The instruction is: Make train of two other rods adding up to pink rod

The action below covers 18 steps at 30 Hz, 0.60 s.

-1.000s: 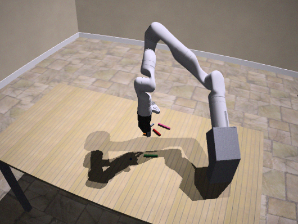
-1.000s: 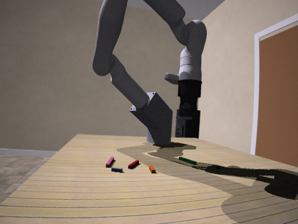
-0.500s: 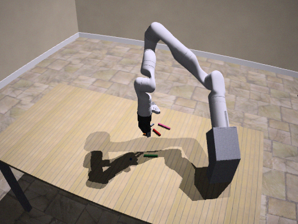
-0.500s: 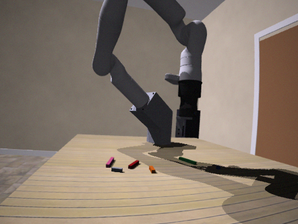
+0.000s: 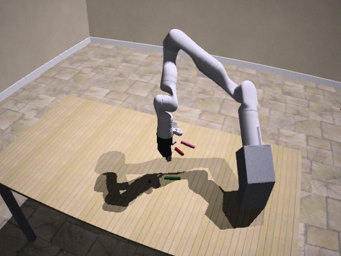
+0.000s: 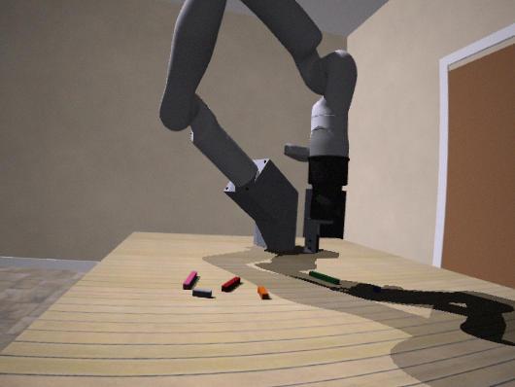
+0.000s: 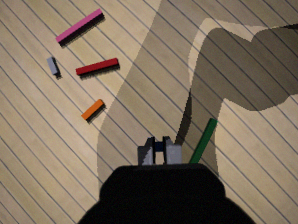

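Holding nothing between its fingers, the gripper (image 7: 159, 152) hung above the tabletop (image 5: 64, 135), with the green rod (image 7: 203, 140) lying flat just to one side below it. Blue and green together would match the pink rod (image 7: 79, 26), so the tiny blue piece was probably meant to butt against one end of the green one; it still lay on the table, judging by the exterior view. Green lay partly in the arm's shadow, apart from the rest. Further out, the orange rod (image 7: 93, 109), red rod (image 7: 97, 66), grey rod (image 7: 52, 65) and pink lay loosely grouped, well apart from green. Nothing stood in the way of green's ends.
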### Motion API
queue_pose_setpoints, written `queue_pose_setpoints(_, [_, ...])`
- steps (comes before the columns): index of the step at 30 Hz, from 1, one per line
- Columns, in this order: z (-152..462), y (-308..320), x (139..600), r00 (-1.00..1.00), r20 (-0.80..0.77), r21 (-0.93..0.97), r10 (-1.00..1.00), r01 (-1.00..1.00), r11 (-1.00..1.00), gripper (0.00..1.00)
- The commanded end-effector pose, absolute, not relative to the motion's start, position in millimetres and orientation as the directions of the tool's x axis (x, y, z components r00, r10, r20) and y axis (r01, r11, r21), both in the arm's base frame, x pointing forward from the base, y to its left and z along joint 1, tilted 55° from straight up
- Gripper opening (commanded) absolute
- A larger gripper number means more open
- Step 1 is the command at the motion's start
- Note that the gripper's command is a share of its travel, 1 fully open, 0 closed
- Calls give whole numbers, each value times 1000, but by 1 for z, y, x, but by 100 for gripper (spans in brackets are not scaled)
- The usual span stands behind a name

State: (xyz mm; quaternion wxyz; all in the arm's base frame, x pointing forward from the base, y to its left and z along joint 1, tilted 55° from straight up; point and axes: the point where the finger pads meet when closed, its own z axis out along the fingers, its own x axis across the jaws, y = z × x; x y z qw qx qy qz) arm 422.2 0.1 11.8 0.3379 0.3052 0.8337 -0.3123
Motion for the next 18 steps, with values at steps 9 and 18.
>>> queue_pose_setpoints(9, [-12, -32, 431, -589, -752, -327, 296, 723, 608, 24])
queue_pose_setpoints(18, [-20, -43, 436, -589, -752, -327, 296, 723, 608, 24])
